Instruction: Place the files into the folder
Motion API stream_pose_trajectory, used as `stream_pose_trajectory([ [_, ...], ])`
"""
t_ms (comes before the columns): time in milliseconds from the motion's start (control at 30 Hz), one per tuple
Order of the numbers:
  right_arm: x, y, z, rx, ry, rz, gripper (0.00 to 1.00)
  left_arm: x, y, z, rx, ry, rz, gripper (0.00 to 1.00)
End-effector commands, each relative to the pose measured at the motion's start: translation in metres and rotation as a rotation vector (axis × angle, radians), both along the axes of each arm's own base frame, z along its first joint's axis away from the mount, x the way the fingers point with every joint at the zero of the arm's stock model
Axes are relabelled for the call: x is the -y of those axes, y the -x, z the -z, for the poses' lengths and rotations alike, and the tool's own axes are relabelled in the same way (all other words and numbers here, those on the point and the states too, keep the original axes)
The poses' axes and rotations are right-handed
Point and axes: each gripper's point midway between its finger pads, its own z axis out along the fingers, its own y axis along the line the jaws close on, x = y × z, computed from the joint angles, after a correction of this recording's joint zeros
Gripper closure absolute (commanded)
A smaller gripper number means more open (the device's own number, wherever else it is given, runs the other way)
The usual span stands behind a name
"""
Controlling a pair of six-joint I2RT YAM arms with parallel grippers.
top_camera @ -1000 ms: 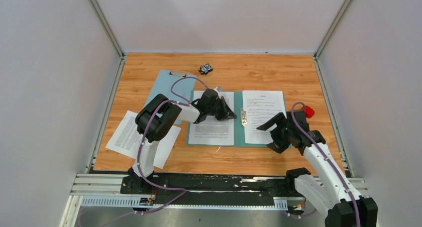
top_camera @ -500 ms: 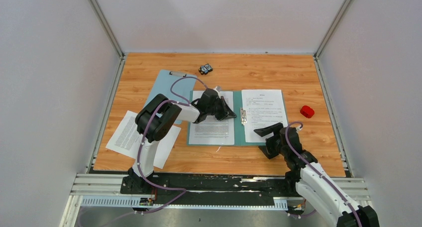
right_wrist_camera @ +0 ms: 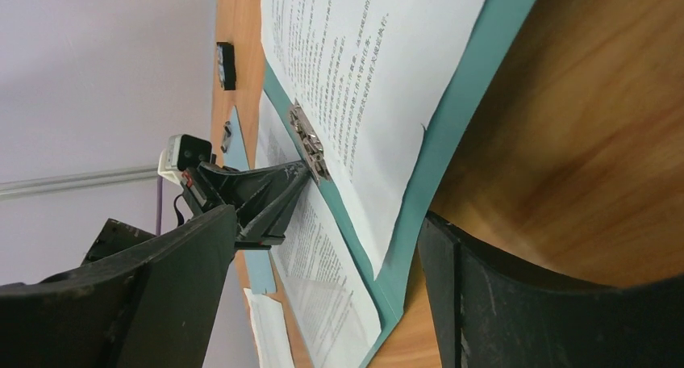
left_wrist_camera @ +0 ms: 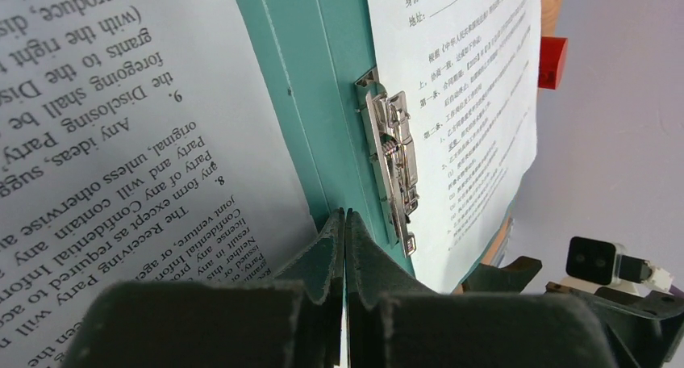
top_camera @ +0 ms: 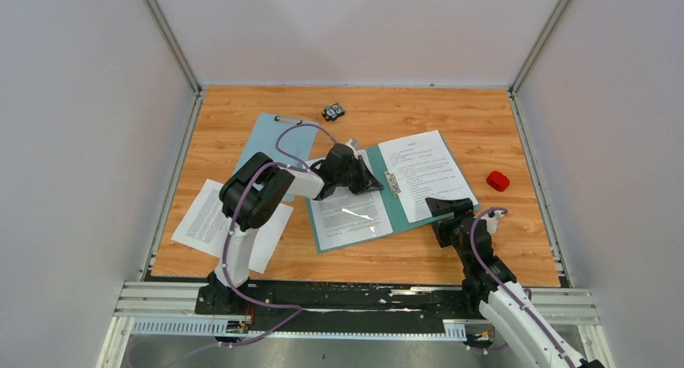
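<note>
The folder (top_camera: 386, 212) lies open mid-table, a printed sheet (top_camera: 421, 174) on each cover. My left gripper (top_camera: 367, 182), fingers pressed together, bears down beside the metal clip (top_camera: 394, 184). My right gripper (top_camera: 448, 212), spread wide, sits at the right cover's near corner. Likely next: slide under and fold it shut.

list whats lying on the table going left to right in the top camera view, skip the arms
loose printed sheets → pale blue clipboard → open teal folder → small red block
</note>
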Motion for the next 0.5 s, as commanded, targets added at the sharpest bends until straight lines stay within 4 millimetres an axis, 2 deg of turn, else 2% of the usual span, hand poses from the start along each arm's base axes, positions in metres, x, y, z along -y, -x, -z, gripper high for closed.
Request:
stream_pose_trajectory([
  [0,0.002,-0.003,0.01,0.097,0.085,-0.032,0.18,-0.012,0.016,0.04,-0.062,-0.12,0.0,1.0],
  [133,0.001,-0.005,0.005,0.146,0.177,-0.076,0.3,-0.012,0.017,0.043,-0.066,-0.127,0.002,1.0],
  [267,-0.012,-0.008,-0.022,0.308,0.32,-0.211,0.48,-0.012,0.018,0.044,-0.066,-0.135,0.003,1.0],
  [400,-0.031,-0.002,-0.049,0.485,0.477,-0.385,0.5,-0.011,0.018,0.044,-0.063,-0.136,0.005,1.0],
  [467,-0.04,0.002,-0.057,0.539,0.534,-0.464,0.47,-0.01,0.019,0.043,-0.063,-0.136,0.008,1.0],
])
